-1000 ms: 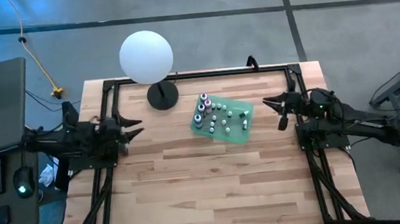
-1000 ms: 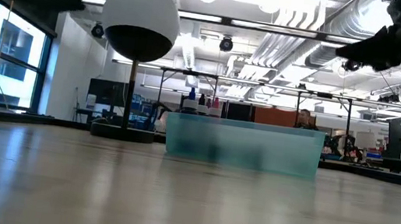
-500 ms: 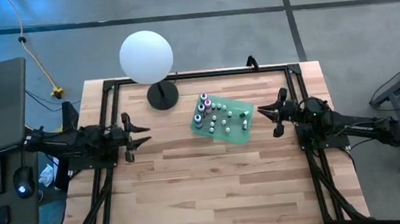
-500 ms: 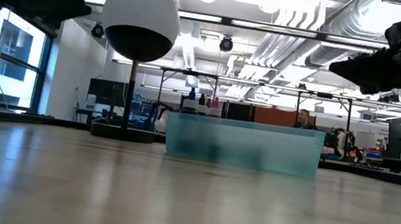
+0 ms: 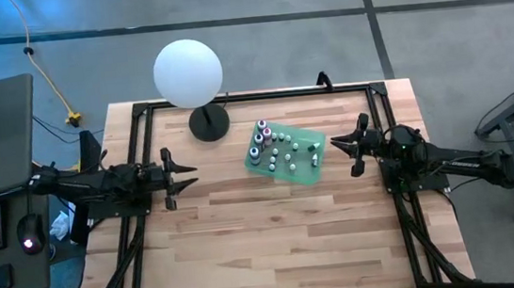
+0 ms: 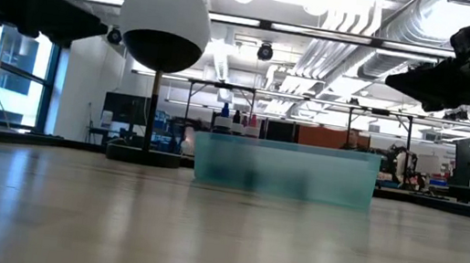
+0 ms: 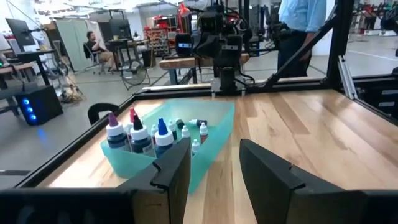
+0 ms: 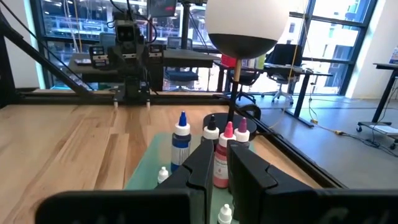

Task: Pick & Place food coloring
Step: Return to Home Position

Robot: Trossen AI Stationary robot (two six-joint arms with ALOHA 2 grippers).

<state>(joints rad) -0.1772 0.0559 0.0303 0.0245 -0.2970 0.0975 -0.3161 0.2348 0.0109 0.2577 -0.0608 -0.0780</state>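
Several small food coloring bottles stand upright in a flat green tray in the table's far middle. Most are tiny and whitish; a few taller ones carry blue, pink or dark tops. My left gripper hovers open above the table, left of the tray, pointing at it. My right gripper hovers just right of the tray, pointing at it, open with a narrow gap. Neither touches anything. In the low view the tray wall hides most bottles.
A big white ball on a black stand sits at the far edge, left of the tray. A black frame runs along the table's edges. Bare wood spreads across the near half. A person stands beyond the table.
My left gripper has moved steadily toward the table's right, closer to the tray. My right gripper moved toward the table's left and came down a little in the first half second, then held still. The tray and bottles have stayed put.
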